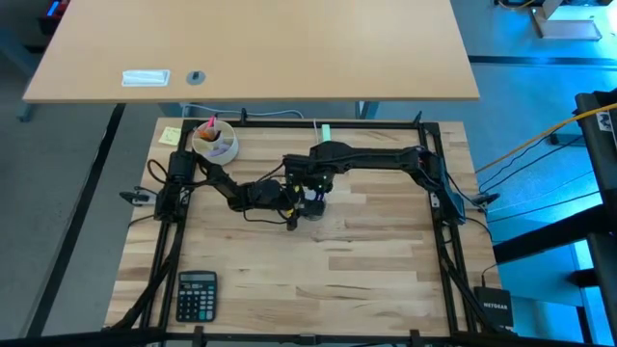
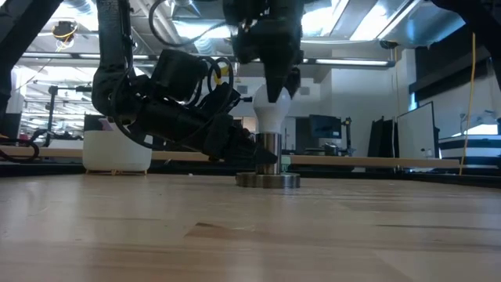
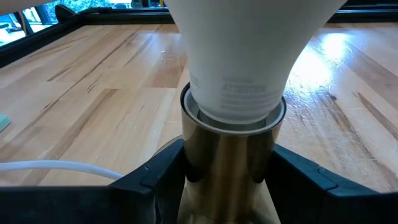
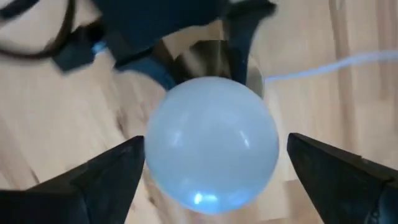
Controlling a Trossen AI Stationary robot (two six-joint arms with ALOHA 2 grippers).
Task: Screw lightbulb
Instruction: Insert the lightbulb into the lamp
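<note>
The white lightbulb (image 2: 274, 110) stands upright with its base in the metal socket tube (image 2: 268, 150), which rises from a round base disc (image 2: 268, 180) on the table's middle. It also shows in the left wrist view (image 3: 239, 56) and the right wrist view (image 4: 212, 144). My left gripper (image 3: 230, 186) is shut on the socket tube. My right gripper (image 4: 216, 146) hangs over the bulb, pointing down. Its fingers (image 4: 109, 180) stand on either side of the dome, and a narrow gap shows at one finger (image 4: 336, 174). My left gripper pinches the upright socket tube (image 3: 230, 168) between its two fingers (image 3: 155, 183), just below the tube's rim. The fingers come level from the table's left. The socket stands upright with its base disc on the table.
A white cup (image 1: 214, 143) with pens and a yellow note (image 1: 171, 135) are at the back left. A pale green plug block (image 1: 326, 130) lies at the back edge. A calculator (image 1: 197, 294) lies near the front left. The thin white cord (image 3: 56, 167) runs beside the socket.
</note>
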